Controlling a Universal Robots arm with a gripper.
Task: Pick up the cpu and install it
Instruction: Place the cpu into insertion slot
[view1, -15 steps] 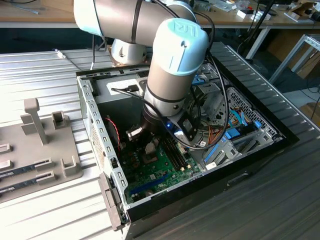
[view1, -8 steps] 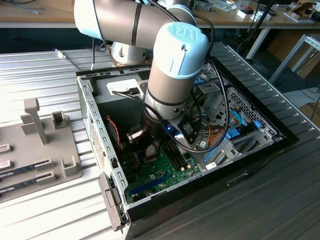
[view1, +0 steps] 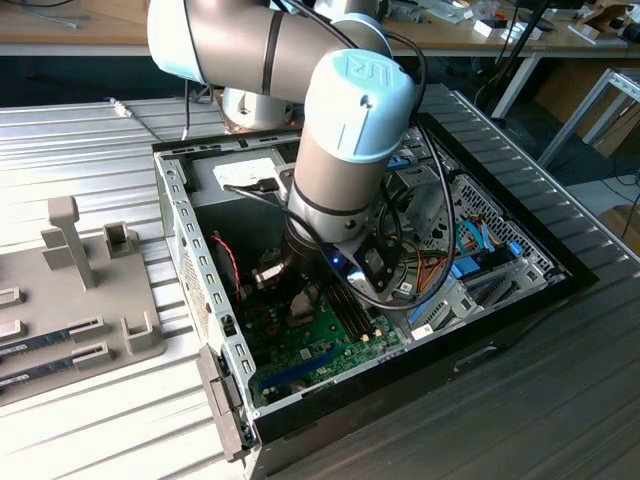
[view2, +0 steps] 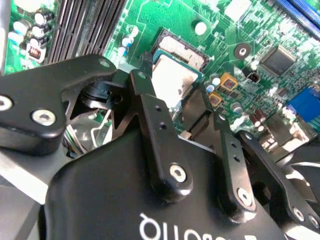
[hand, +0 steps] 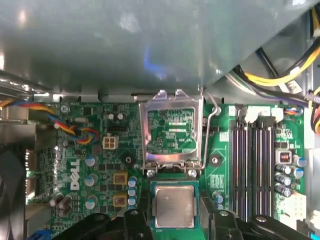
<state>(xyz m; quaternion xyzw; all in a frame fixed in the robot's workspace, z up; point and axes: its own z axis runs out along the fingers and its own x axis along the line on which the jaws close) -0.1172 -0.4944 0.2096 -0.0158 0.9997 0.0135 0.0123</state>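
Observation:
The cpu, a small square chip with a silvery top and a thin green rim, hangs just over the open socket on the green motherboard. In both wrist views my gripper straddles the cpu with a black finger against either side, shut on it. The socket's metal load plate stands folded open beside it. In the exterior view the gripper is down inside the computer case.
Black memory slots run beside the socket. Coloured wires and yellow cables lie near the board. A grey box fills the case's far end. A grey fixture plate lies at the exterior view's left.

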